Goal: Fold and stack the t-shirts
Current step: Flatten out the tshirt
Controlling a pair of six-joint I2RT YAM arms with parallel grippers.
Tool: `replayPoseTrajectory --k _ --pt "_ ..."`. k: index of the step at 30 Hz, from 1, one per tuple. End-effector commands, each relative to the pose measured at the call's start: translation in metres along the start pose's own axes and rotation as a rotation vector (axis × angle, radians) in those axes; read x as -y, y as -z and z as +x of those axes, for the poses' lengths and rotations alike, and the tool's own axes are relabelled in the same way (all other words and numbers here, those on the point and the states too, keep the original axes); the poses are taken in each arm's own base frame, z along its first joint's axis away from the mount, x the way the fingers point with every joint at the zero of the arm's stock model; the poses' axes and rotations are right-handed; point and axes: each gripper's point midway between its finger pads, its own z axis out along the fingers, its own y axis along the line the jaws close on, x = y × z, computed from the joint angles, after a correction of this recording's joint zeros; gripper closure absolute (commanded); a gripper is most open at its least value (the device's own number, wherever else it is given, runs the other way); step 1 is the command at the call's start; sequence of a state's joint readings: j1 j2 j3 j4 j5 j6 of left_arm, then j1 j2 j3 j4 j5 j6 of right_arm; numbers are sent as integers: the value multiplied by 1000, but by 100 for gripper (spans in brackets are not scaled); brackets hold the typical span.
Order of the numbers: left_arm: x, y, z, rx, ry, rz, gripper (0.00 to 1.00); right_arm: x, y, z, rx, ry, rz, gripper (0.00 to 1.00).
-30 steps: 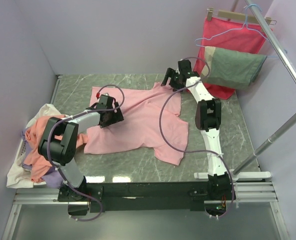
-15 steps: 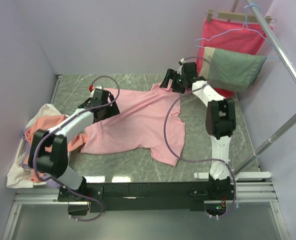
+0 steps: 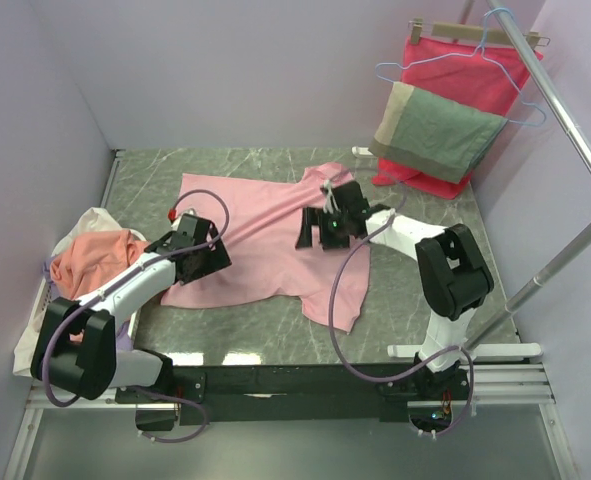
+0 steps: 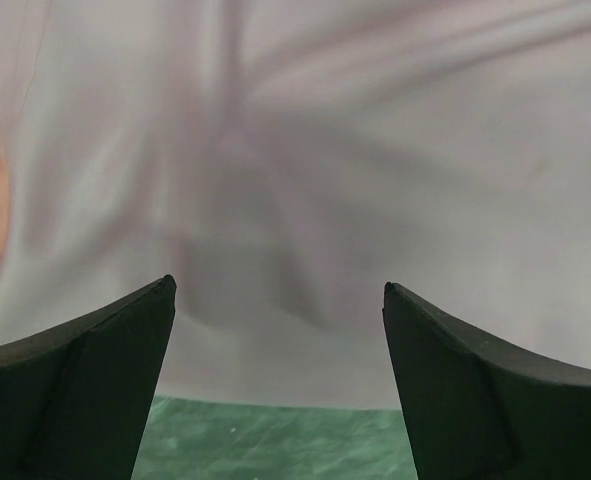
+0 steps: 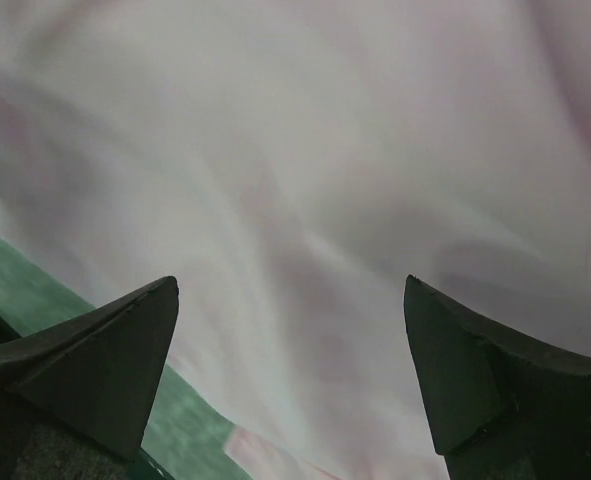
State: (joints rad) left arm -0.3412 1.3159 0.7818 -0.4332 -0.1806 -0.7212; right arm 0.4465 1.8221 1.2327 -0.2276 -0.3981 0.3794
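Heap of t-shirts [image 3: 90,262] left of the spread t-shirt [image 3: 265,240], left gripper [image 3: 213,260] above its left side, right gripper [image 3: 313,230] above its right

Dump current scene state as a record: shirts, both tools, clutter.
pink t-shirt: spread out on the table, not yet folded
left tool: open, over the shirt's left side near its edge; contact cannot be told
right tool: open, over the shirt's right side, holding nothing
shirt pile: salmon-orange on top, white and lilac under it, at the table's left edge
folded stack: none visible
red cloth: hanging at far right
grey-green and beige cloth: hanging in front of the red cloth
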Motion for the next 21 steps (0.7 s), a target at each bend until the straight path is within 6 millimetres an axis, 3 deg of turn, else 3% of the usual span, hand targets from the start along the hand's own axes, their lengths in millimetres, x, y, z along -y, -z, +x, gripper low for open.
replayPoseTrajectory --k 1,6,9,10,12,13,14,18,21 --pt "-9 4 6 18 51 -23 10 27 11 28 7 -53 101 0" --pt "-23 -3 16 -12 69 -100 10 59 9 52 -78 -78 245 0" --pt "-34 -6 23 -30 78 -156 10 71 13 84 -167 -109 289 0" --pt "-38 -6 26 -38 81 -168 9 69 18 89 -172 -119 286 0" --pt "-41 -6 33 -56 90 -179 9 73 28 122 -254 -148 302 0" --pt "-41 -6 36 -70 92 -176 9 73 35 129 -260 -142 317 0" --pt "-44 -6 42 -80 96 -180 10 77 43 153 -317 -139 360 0" --pt "-47 -6 49 -101 96 -181 10 79 65 194 -389 -135 448 0" --pt "-47 -4 49 -105 86 -175 10 69 77 206 -372 -125 467 0"
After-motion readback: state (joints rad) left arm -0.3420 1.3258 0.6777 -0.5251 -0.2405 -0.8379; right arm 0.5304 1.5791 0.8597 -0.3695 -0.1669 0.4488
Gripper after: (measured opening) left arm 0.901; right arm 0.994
